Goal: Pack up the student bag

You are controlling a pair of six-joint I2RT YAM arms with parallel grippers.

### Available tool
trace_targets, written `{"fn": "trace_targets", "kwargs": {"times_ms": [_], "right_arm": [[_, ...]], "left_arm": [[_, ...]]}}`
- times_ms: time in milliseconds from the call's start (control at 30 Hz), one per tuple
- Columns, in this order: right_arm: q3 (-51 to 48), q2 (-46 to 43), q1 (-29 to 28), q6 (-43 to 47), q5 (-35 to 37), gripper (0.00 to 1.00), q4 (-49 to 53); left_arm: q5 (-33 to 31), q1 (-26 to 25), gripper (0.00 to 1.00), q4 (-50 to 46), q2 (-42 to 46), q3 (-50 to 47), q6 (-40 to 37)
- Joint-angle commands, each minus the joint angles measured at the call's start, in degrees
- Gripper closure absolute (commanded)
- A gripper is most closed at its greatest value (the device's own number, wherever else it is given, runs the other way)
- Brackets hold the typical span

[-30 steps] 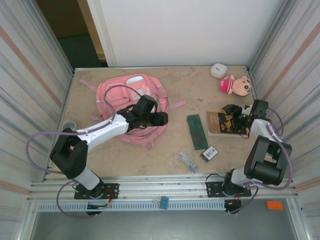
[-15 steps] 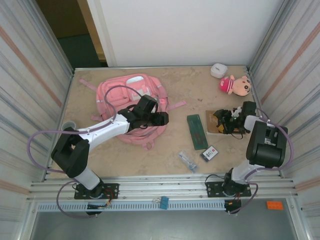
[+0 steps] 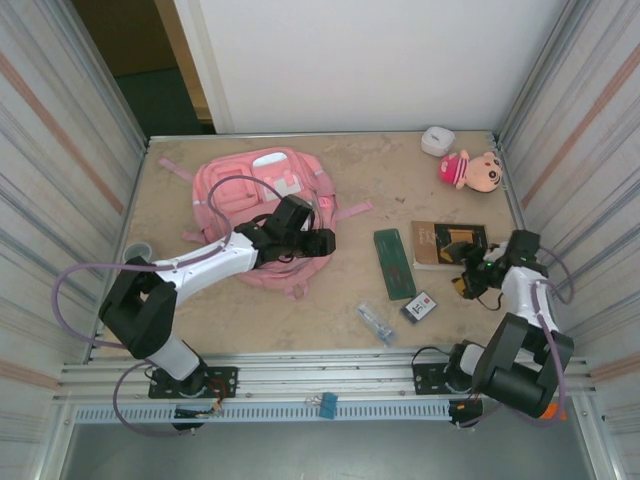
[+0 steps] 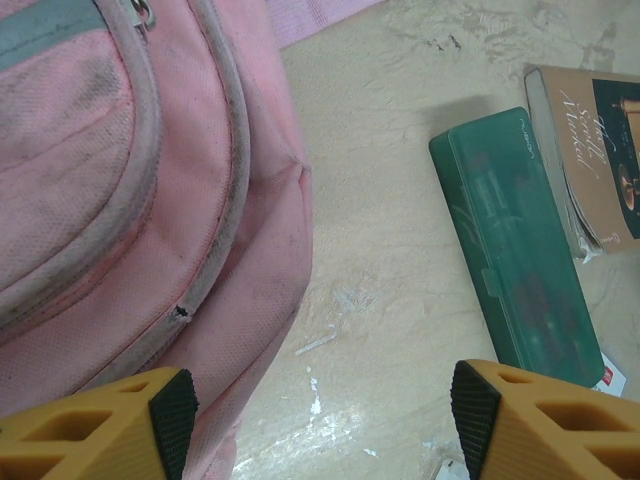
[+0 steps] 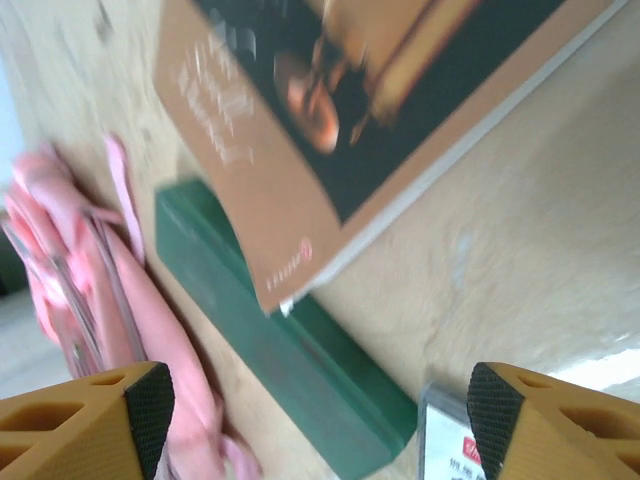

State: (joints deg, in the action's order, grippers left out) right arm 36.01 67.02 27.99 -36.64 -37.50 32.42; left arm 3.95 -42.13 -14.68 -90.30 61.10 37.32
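The student bag (image 3: 262, 212) lies flat on the left half of the table (image 3: 350, 180), its front pockets facing up, one pink strap trailing right across the bare top. The left tool (image 3: 319, 240) hangs over the bag's right near edge; in the left wrist view its two orange fingers (image 4: 110, 430) stand wide apart and released, one above the pink fabric, the other above bare table, nothing between them. Right of the bag, apart from it, a long green pencil case (image 3: 394, 263) lies with its length running near to far. Just beyond that case's right side sits a brown-covered book (image 3: 448, 243), flat, its left edge close beside the case. The right tool (image 3: 468, 276) hovers just near of the book's near right corner; its wrist camera, which is blurred, shows the fingers (image 5: 95, 420) spread and gripping nothing, with book, green case and pink bag all lying beyond them. Near of the case rests a small flat packet (image 3: 419, 306), perhaps a deck of cards, and left of it a small clear item (image 3: 375, 322) too small to name. In the far right corner a plush doll (image 3: 470, 170) in pink striped clothes lies on its side, with a small white box (image 3: 437, 140) just beyond it against the back wall.
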Motion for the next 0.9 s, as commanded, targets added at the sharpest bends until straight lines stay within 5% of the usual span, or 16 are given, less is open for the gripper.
{"fn": "trace_targets", "kwargs": {"times_ms": [0, 533, 867], "right_arm": [[2.68, 3.43, 4.25, -0.33, 0.0, 0.21, 0.74], [16.21, 31.12, 6.42, 5.23, 3.56, 0.31, -7.9], [26.66, 39.95, -1.16, 13.0, 8.72, 0.65, -2.26]], "left_arm": [[0.55, -0.35, 0.3, 0.36, 1.81, 0.16, -0.76], [-0.79, 1.0, 0.29, -0.7, 0.59, 2.55, -3.65], [-1.06, 1.71, 0.29, -2.35, -2.8, 6.0, -4.45]]}}
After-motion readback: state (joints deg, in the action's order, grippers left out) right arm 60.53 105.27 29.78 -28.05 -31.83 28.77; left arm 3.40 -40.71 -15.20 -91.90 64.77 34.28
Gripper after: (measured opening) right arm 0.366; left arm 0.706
